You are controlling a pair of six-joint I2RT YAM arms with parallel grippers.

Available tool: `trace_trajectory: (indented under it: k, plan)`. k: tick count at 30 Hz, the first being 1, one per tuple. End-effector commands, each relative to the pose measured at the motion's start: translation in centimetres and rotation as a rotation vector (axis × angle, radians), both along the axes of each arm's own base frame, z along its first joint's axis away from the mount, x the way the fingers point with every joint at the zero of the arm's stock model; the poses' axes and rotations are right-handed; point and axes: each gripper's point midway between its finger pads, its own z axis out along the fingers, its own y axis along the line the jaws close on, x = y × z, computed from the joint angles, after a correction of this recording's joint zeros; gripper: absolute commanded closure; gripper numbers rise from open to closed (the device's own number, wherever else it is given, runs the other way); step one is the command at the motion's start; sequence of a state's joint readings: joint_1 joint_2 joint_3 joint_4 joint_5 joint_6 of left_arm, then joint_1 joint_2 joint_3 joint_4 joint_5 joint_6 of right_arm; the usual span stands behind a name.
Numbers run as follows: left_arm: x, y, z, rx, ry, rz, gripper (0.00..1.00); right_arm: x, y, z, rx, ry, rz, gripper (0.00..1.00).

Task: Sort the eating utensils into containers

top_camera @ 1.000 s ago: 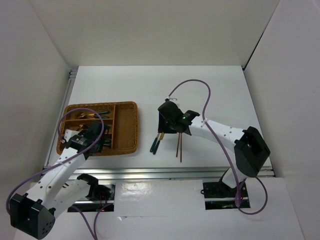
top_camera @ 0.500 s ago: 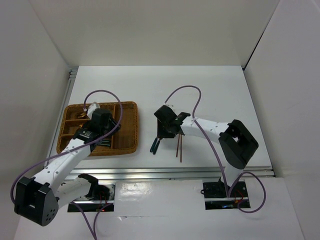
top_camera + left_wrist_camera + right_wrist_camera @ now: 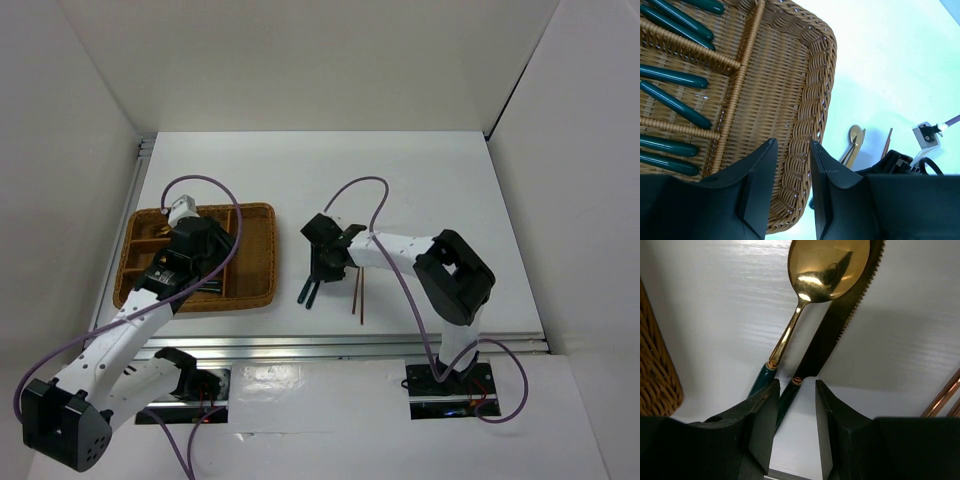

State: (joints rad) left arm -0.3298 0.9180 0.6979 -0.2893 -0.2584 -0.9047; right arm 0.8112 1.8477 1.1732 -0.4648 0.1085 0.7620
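The brown wicker tray [image 3: 257, 262] lies at the left, with several teal-handled utensils [image 3: 673, 77] in its left compartments. My left gripper [image 3: 213, 262] hangs over the tray's right side, open [image 3: 791, 145] and empty above the woven rim. On the table right of the tray lie a gold spoon [image 3: 827, 265] and a serrated knife [image 3: 839, 325] side by side. My right gripper [image 3: 321, 264] is low over them, open [image 3: 796, 385], with the knife's teal handle [image 3: 788, 399] between its fingers, close to the left one. Two reddish chopsticks [image 3: 360, 298] lie just to the right.
White walls enclose the table on three sides. A metal rail [image 3: 340, 345] runs along the near edge. Purple cables loop above both wrists. The tray's right rim [image 3: 657, 365] is close to the spoon and knife.
My left arm swung from the tray's near middle to over its right part. My right gripper shifted down over the knife handle, its jaws narrowing a little.
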Motion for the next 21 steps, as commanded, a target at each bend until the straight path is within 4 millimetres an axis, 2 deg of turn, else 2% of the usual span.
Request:
trace_trajectory:
  k: [1,5,11,15,16,19,21]
  plan:
    - [0.5,0.6,0.9,0.033,-0.050,0.011,0.54,1.2,1.2,1.2,0.034,-0.018,-0.010,0.58]
    - [0.6,0.8,0.8,0.049,-0.042,0.013,0.54,0.8,1.4,0.9,0.018,-0.002,-0.001,0.58]
    - [0.5,0.8,0.3,0.063,-0.025,0.008,0.54,-0.1,-0.7,-1.7,-0.096,0.051,-0.027,0.61]
    - [0.3,1.1,0.9,0.062,-0.042,0.017,0.54,-0.4,-1.4,-2.3,-0.138,0.074,-0.030,0.64]
    - [0.1,1.2,0.5,0.066,-0.032,0.016,0.54,-0.3,-1.3,-2.3,-0.132,0.068,-0.031,0.68]
    - [0.0,1.4,1.1,0.064,-0.053,0.025,0.54,-0.5,-1.5,-2.6,-0.138,0.074,-0.030,0.74]
    - [0.0,0.9,0.9,0.057,-0.053,-0.003,0.54,-0.2,-1.1,-2.2,-0.126,0.067,-0.039,0.84]
